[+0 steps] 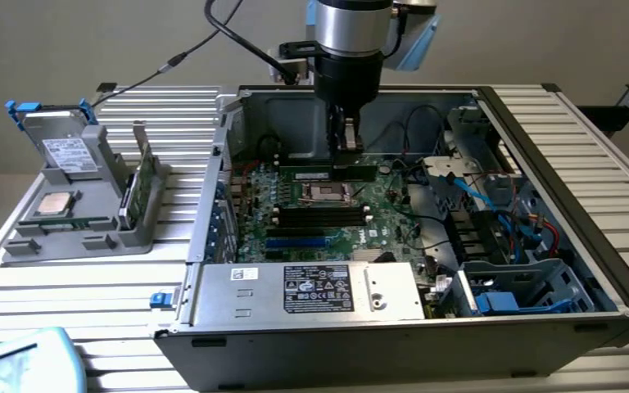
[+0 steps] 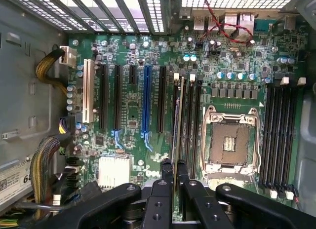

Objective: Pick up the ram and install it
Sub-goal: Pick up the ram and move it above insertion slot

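Observation:
The ram (image 2: 178,125) is a thin green stick seen edge-on, standing over the black memory slots (image 2: 190,120) beside the open CPU socket (image 2: 230,140). My gripper (image 2: 174,171) is shut on it near its middle, one black finger on each side. In the exterior view the gripper (image 1: 346,151) reaches straight down into the open computer case, with the ram (image 1: 317,173) lying level at the back part of the motherboard (image 1: 326,217). I cannot tell whether the stick is pressed into a slot or just resting above it.
A second bank of black slots (image 2: 279,130) lies on the far side of the socket. Case walls (image 1: 576,205) and cables (image 1: 478,196) ring the board. At the exterior view's left, a grey fixture (image 1: 85,225) holds a silver CPU (image 1: 55,205), another green stick (image 1: 132,192) and a drive (image 1: 66,151).

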Motion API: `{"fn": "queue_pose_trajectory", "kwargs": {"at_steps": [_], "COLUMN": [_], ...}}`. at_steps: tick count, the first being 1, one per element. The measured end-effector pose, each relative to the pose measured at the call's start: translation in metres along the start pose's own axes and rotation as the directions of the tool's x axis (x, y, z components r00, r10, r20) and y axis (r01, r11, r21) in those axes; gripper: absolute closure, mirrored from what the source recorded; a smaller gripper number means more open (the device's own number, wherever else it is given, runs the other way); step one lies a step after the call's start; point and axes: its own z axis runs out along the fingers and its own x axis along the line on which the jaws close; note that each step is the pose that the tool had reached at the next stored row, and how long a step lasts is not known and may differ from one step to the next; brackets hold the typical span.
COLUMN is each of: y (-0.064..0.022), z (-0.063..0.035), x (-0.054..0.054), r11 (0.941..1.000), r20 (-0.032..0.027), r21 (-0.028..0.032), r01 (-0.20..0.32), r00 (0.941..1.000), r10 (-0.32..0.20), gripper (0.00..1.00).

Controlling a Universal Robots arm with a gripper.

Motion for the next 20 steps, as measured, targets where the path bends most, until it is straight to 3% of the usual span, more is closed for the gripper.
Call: {"fn": "queue_pose_trajectory", "kwargs": {"at_steps": [20], "y": [0.0013], "z": [0.0354], "x": [-0.015], "r11": [1.0], "r20": [0.0002], "r21": [-0.0005], "r01": [-0.008], "r00": [1.0], "r10": [0.008], "gripper": [0.86]}}
